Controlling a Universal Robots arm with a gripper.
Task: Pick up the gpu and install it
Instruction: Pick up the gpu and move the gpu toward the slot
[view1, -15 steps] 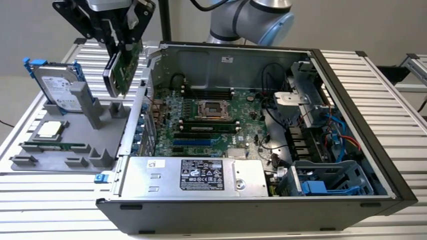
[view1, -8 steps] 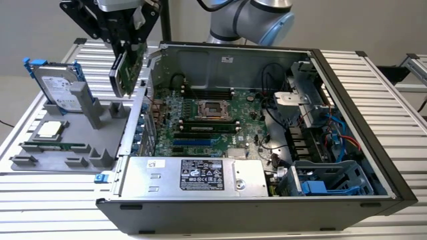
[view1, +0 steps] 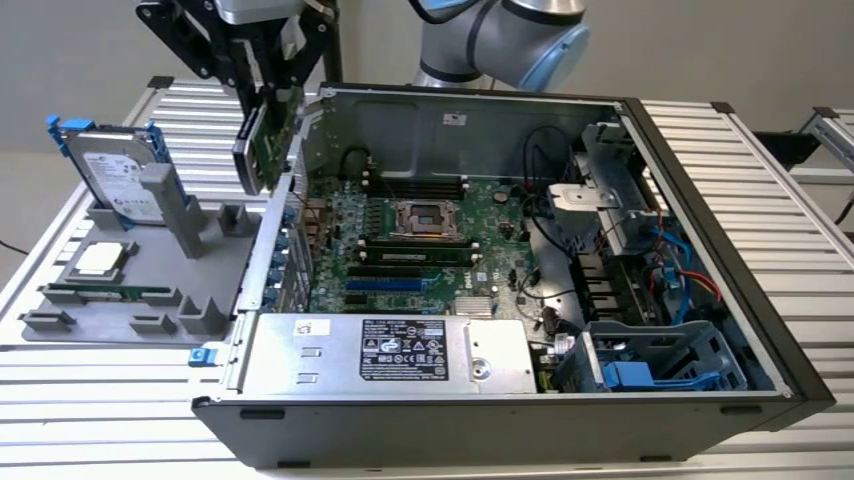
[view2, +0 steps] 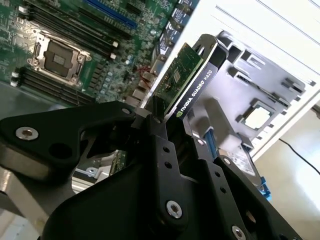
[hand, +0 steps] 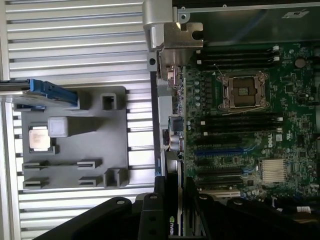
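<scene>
**Claw clamped on gpu at case wall, card not in a slot**

Black two-finger gripper (view1: 274, 92) is clenched on the gpu (view1: 264, 140), a thin flat card with a green circuit board on one face and a black cooler on the other. In the second wrist view the black fingers (view2: 159, 131) pinch the card (view2: 186, 75) from both faces, with no gap. The card's far end sticks out past them. White lettering runs along its black edge. In the first wrist view the gripper (hand: 177, 189) has the card (hand: 175, 222) edge-on between the pads.

The gpu hangs on edge, slightly tilted, at the upper corner of the wall on the exterior view's left of the open black tower computer case (view1: 747, 330). It sits between the green motherboard (view1: 400, 250) and the grey plastic parts holder (view1: 187, 235), and touches neither.

The motherboard has an open silver processor socket (view1: 427, 216) and blue and black expansion slots (view1: 387, 285), all unfilled. The silver power supply box (view1: 387, 350) carries printed labels.

On the holder:
- a silver hard drive with blue frame (view1: 114, 175), standing upright, label facing the camera
- a square silver processor chip (view1: 100, 260), lying flat
- a narrow green memory stick (view1: 110, 293), in its groove

Holder and case rest on a white slatted aluminium table (view1: 761, 180).
</scene>
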